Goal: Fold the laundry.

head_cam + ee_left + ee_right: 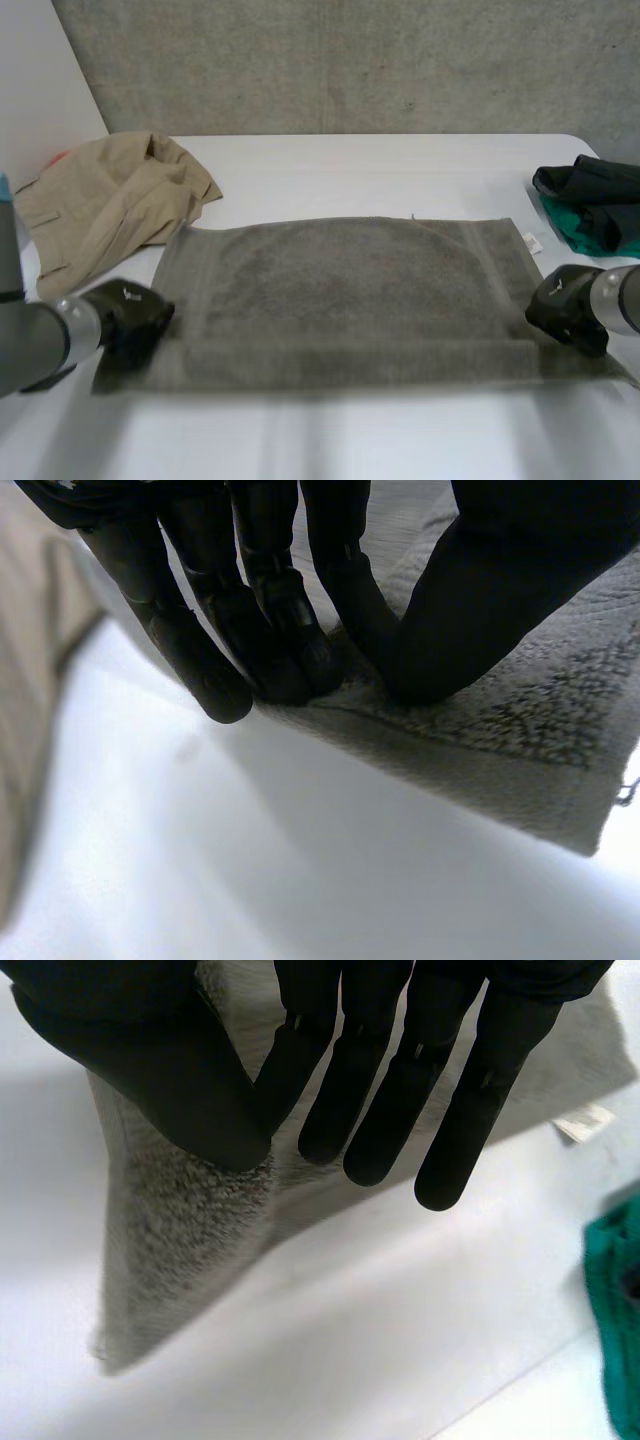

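Note:
A grey towel (350,290) lies spread flat across the middle of the white table (330,440). My left hand (130,320) is at the towel's near left corner. In the left wrist view its fingers (270,650) and thumb pinch the towel's edge (520,710) above the table. My right hand (565,308) is at the near right corner. In the right wrist view its thumb (200,1090) and fingers pinch the towel (180,1230), which hangs a little off the table there.
A crumpled beige garment (110,205) lies at the back left, close to my left hand. Dark and green clothes (595,205) are piled at the right edge, the green cloth (615,1310) just beyond my right hand. A small white label (533,241) sticks out of the towel's right edge.

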`<act>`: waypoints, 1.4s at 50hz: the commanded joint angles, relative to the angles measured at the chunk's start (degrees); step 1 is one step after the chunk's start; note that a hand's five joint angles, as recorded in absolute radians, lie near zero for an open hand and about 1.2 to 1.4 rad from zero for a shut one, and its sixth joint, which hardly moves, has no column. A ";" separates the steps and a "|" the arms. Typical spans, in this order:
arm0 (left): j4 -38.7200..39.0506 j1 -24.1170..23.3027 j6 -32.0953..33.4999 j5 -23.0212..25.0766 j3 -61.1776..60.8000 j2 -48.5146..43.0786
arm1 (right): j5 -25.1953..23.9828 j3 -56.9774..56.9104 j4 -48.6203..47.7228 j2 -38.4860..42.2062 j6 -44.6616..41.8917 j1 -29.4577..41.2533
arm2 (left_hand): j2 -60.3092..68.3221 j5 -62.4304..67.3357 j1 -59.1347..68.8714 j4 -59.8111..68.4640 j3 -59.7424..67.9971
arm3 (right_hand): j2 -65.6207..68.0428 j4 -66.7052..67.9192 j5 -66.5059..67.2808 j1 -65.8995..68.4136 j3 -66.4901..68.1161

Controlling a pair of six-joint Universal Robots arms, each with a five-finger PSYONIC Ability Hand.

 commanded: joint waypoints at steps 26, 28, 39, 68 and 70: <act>-0.76 -9.80 -15.35 -10.27 58.21 -34.11 | 5.84 -38.62 -23.76 31.78 16.78 7.55 | -58.63 -57.44 -56.22 -59.18 -57.35 | -57.28 -58.67 -58.31 -53.45 -58.01; -1.03 -9.53 -15.09 -10.27 57.60 -32.62 | 5.58 -38.44 -21.82 30.47 17.83 7.20 | -58.63 -57.44 -56.22 -59.18 -57.35 | -57.28 -58.67 -58.31 -53.45 -58.01; -0.59 -5.84 -8.86 -6.84 37.66 -16.89 | -4.61 -28.96 -12.50 17.81 24.51 3.25 | -58.63 -57.44 -56.22 -59.18 -57.35 | -57.28 -58.67 -58.31 -53.45 -58.01; 6.71 -4.61 -0.23 -1.40 23.50 -11.09 | -9.02 -23.32 -27.25 21.05 22.84 0.26 | -56.74 -55.54 -54.33 -57.29 -55.46 | -38.13 -39.53 -39.17 -34.30 -38.87; 6.62 -4.52 -0.67 -0.78 22.53 -9.50 | -9.02 -24.02 -28.66 21.93 22.93 0.43 | -56.90 -55.71 -54.50 -57.45 -55.62 | -34.59 -35.98 -35.62 -30.75 -35.32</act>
